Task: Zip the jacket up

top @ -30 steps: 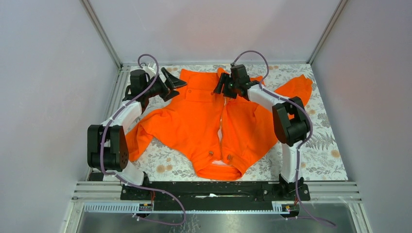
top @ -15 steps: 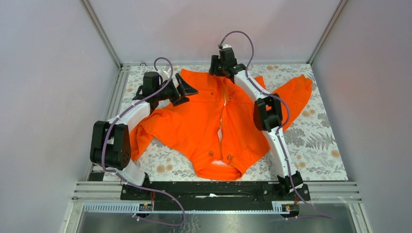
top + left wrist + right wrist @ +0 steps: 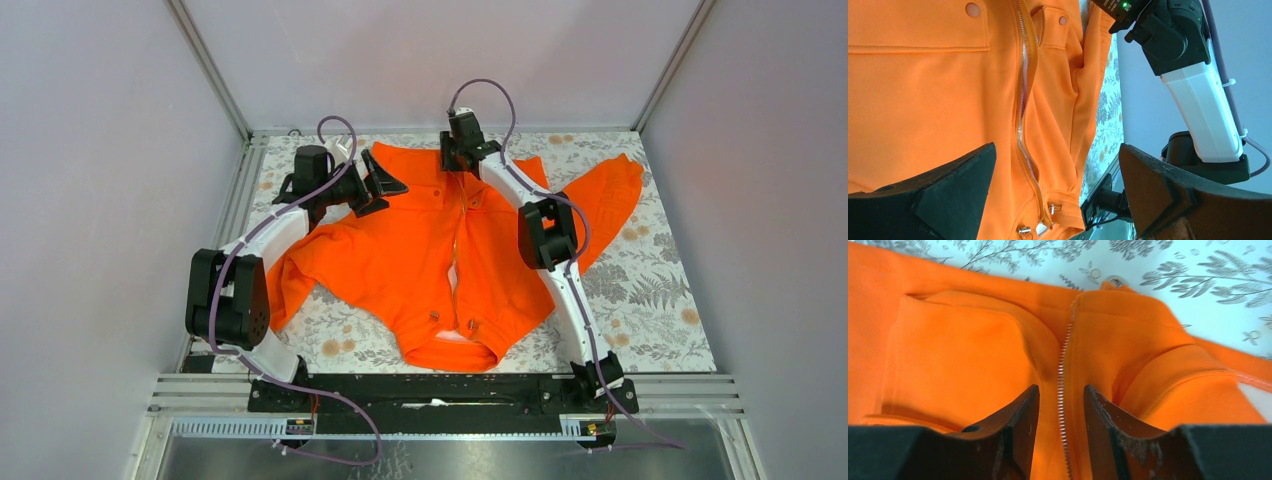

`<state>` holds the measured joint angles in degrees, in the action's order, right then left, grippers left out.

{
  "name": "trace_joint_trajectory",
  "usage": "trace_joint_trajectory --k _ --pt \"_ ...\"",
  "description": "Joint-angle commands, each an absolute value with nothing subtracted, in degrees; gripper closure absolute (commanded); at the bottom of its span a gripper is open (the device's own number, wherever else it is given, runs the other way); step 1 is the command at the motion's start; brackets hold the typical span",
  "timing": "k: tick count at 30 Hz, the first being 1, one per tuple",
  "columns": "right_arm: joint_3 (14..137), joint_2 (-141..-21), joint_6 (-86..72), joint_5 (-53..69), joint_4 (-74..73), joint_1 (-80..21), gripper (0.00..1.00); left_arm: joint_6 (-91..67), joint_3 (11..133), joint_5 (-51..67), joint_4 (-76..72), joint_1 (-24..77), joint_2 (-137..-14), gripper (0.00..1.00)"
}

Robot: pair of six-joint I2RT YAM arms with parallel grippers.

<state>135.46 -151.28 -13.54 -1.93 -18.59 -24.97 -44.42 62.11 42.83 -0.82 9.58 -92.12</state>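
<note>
Zip (image 3: 1062, 365) is seen open at far end, straddled by R gripper (image 3: 1061, 387), jaws slightly parted, nothing pinched. Pale gap (image 3: 457, 270) is seen mid-jacket (image 3: 400, 250), so task is judged unfinished. L gripper (image 3: 1056, 146) is held wide, empty.

lab cell: grey panels (image 3: 100, 150), aluminium frame (image 3: 208, 68)

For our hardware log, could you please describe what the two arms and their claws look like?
The left arm and right arm have white shells, black joint housings and a looping purple cable each. The left claw and right claw are black, with two wedge-shaped fingers.
</note>
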Motion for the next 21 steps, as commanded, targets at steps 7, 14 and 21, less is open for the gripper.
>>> trace_joint_trajectory --k 7,14,21 --pt "132.40 -146.64 -8.78 -18.24 -18.45 -25.32 0.51 -43.33 64.37 43.17 -2.44 9.32 -91.73 0.01" --pt "126.92 -142.87 -13.00 -13.44 -14.90 -24.21 0.69 -43.33 64.29 43.20 -2.42 9.40 -91.65 0.01" --pt "112.10 -134.22 -22.31 0.43 -1.51 -18.76 0.77 -43.32 64.25 43.18 -2.40 9.40 -91.68 0.01"
